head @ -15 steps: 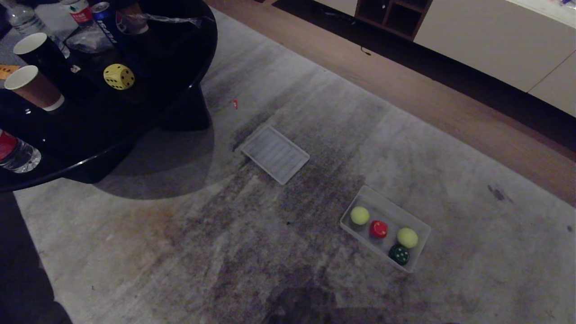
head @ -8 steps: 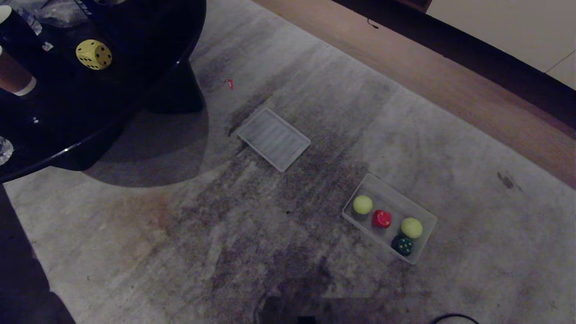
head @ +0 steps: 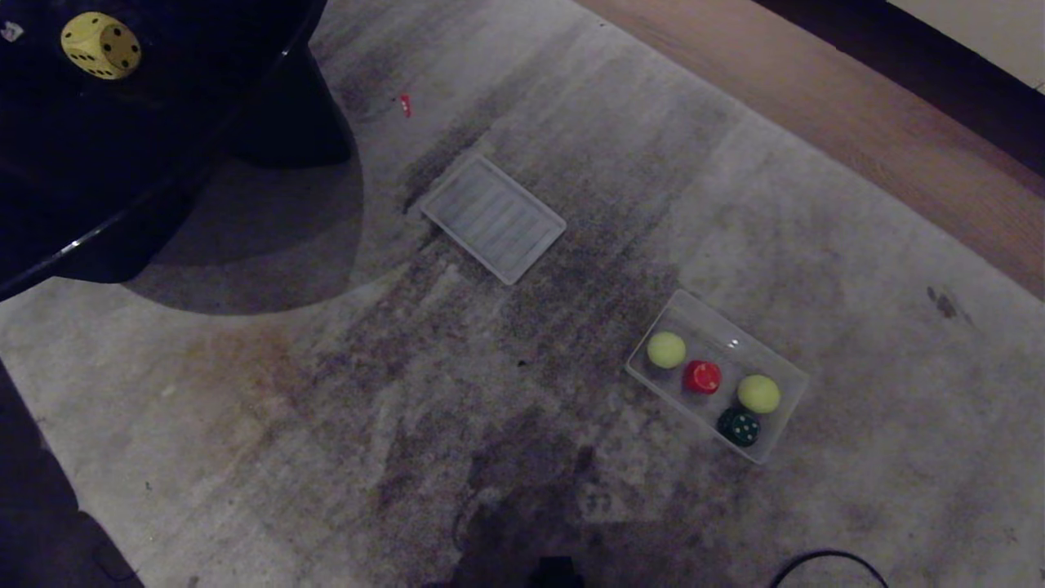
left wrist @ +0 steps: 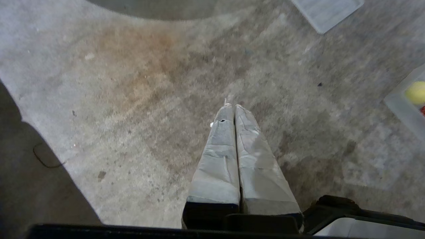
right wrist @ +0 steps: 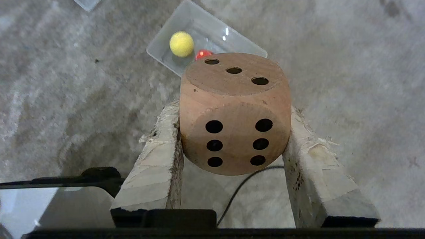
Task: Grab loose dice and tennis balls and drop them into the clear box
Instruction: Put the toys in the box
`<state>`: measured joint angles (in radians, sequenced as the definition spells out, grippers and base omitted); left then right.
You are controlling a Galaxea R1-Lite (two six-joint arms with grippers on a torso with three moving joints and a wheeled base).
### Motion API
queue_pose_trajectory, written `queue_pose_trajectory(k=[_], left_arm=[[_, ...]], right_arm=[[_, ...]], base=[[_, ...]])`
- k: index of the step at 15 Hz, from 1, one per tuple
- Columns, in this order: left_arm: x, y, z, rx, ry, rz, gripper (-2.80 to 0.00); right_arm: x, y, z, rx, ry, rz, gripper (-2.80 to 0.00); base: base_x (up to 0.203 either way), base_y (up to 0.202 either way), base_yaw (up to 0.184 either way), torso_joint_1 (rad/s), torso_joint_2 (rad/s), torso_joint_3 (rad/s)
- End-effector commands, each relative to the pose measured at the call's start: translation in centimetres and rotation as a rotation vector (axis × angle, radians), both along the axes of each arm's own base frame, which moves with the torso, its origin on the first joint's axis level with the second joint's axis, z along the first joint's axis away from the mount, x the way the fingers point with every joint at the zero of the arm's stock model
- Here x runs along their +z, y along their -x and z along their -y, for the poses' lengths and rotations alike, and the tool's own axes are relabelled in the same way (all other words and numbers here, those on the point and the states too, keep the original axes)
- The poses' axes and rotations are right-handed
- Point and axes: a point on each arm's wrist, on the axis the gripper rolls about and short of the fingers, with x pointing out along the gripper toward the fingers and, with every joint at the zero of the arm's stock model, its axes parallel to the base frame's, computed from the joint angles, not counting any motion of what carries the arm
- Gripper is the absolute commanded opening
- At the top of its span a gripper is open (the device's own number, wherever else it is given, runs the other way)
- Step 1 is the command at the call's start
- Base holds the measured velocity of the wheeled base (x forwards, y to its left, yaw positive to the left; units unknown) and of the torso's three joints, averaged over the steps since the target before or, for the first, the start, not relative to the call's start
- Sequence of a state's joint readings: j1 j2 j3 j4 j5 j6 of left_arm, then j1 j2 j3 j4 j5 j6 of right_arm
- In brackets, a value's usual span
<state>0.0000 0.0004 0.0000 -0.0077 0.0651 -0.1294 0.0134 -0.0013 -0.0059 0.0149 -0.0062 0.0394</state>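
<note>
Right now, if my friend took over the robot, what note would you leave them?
Right end effector: clamped on the tan die, above the carpet near the clear box.
Left end effector: shut, empty, idle over the carpet.
Done: two tennis balls, red die and green die are in the box.
Left: drop the tan die in, then fetch the yellow die from the black table.

no readable text, only pips on the tan die [right wrist: 235,113]

Pale, frayed tape-wrapped claw fingers [right wrist: 159,156]
</note>
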Motion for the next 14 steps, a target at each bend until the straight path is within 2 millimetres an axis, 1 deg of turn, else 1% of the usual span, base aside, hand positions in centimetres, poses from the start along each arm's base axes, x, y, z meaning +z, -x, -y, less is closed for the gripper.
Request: queue_pose_trajectory(k=[1, 14], left_arm=[[-0.04, -0.02, 0.00, 0.001, 0.001, -0.003, -2.80], [-0.04, -0.02, 0.00, 0.001, 0.001, -0.003, -2.80]], right_arm=[[0.00, -0.01, 0.00, 0.000, -0.001, -0.002, -2.80], [0.00, -0.01, 0.00, 0.000, -0.001, -0.002, -2.80]], base=[[0.000, 0.000, 0.000, 0.002, 0.00, -0.207], [0.000, 0.000, 0.000, 0.002, 0.00, -0.198]])
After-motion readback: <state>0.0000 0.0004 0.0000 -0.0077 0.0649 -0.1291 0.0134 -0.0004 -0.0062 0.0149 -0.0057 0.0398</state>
